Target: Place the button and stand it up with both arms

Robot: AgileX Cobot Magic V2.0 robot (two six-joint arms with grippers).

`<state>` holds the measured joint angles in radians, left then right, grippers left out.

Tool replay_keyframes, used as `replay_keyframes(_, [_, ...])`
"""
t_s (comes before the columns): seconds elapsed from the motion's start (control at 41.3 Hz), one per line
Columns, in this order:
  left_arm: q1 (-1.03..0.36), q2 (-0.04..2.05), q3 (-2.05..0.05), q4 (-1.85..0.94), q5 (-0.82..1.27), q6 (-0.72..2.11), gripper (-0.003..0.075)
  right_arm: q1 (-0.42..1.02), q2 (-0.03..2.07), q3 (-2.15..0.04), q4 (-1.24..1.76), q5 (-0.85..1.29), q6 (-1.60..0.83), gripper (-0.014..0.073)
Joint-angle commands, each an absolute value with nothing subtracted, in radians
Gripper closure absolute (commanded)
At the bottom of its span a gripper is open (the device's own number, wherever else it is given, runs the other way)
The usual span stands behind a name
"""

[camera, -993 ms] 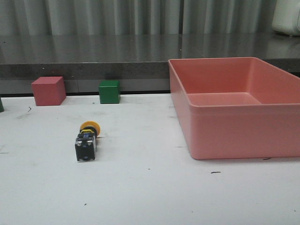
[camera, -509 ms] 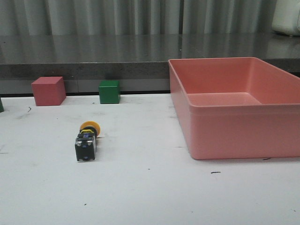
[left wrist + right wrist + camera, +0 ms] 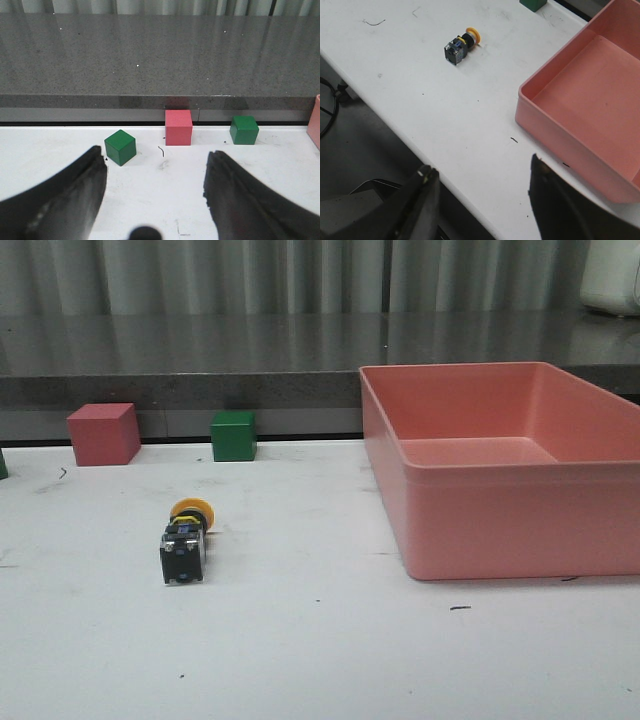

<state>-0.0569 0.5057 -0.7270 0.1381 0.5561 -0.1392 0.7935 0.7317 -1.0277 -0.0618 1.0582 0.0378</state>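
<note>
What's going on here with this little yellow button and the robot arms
Nothing is being handled yet. The small push-button with a yellow mushroom cap and black body lies on its side on the white table, left of the empty pink plastic bin. The left gripper is open, facing a red cube and two green cubes along the table's far edge. The right gripper is also open, above the table's near edge, holding nothing.

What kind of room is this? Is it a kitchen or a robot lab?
Probably a robot test bench, not a kitchen. A plain white table holds practice things: a yellow push-button lying on its side, colored cubes like the red cube, and a pink bin. Each wrist camera shows an open pincer.
</note>
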Motion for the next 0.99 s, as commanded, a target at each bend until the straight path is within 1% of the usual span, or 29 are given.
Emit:
replay_keyframes(0.0, [-0.058, 0.52, -0.76, 0.117, 0.451, -0.145, 0.0302, 0.789, 0.728, -1.047, -0.078, 1.004, 0.026, 0.0167])
replay_keyframes(0.073, [-0.058, 0.53, -0.77, 0.115, 0.465, -0.145, 0.03, 0.789, 0.728, -1.047, -0.078, 1.005, 0.026, 0.0167])
replay_keyframes(0.145, [-0.058, 0.553, -0.803, 0.115, 0.522, -0.145, 0.0283, 0.789, 0.728, -1.047, -0.078, 1.005, 0.026, 0.0167])
replay_keyframes(0.266, [-0.062, 0.619, -0.87, 0.097, 0.633, -0.094, 0.0211, 0.789, 0.728, -1.047, -0.078, 1.005, 0.026, 0.0167])
replay_keyframes(0.339, [-0.073, 0.665, -0.903, 0.048, 0.686, -0.034, 0.018, 0.789, 0.728, -1.047, -0.078, 1.005, 0.026, 0.0167])
replay_keyframes(0.46, [-0.121, 0.744, -0.926, -0.035, 0.704, 0.0, 0.0185, 0.789, 0.728, -1.047, -0.078, 1.005, 0.026, 0.0167])
replay_keyframes(0.605, [-0.195, 0.851, -0.948, -0.037, 0.718, 0.01, 0.0185, 0.789, 0.728, -1.047, -0.078, 1.005, 0.026, 0.0167])
replay_keyframes(0.872, [-0.406, 1.098, -1.036, -0.036, 0.741, 0.01, 0.0185, 0.789, 0.728, -1.047, -0.078, 1.005, 0.026, 0.0167])
replay_keyframes(0.969, [-0.455, 1.205, -1.082, -0.034, 0.766, -0.02, 0.0185, 0.789, 0.728, -1.047, -0.078, 1.005, 0.026, 0.0167])
